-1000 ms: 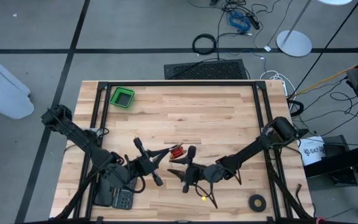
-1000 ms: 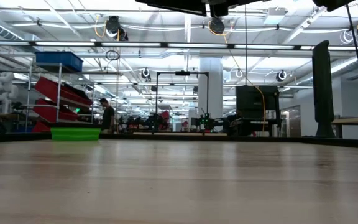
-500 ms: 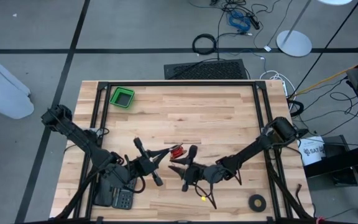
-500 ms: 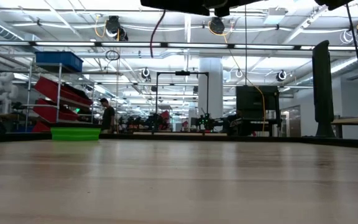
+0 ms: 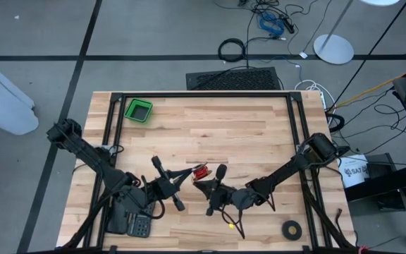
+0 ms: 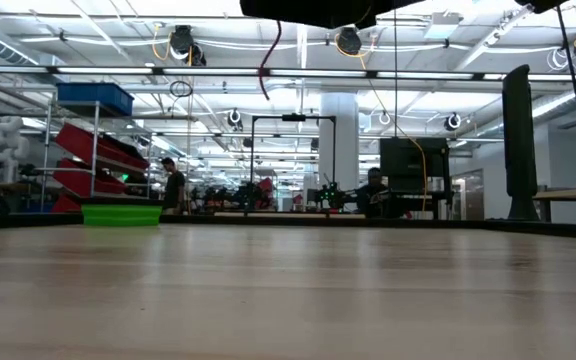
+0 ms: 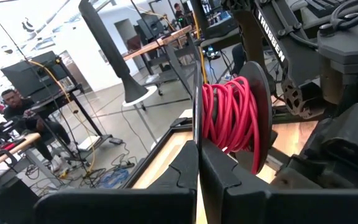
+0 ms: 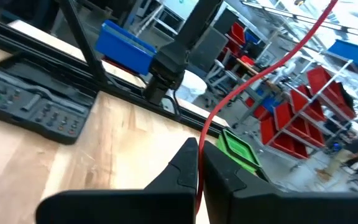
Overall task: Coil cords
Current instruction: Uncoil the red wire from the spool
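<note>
Right gripper clamped on the red cord

The left gripper point(image 7: 199, 163) pinched the spool's flange; the right gripper point(image 8: 199, 163) was closed on the cord point(image 7: 229, 112), wound on the spool, well apart from the green bin point(image 5: 139, 110).

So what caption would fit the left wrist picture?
Left claw, shut on a spool wound with red cord.

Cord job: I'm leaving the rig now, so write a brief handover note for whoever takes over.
Left tool: shut on the spool wound with red cord, held above mid-table.
Right tool: shut on the cord's loose end, just right of the spool.
Green bin: far left corner, nothing visible in it.
Done: most cord wound.
Left: wind in the tail, probably set it down.
</note>
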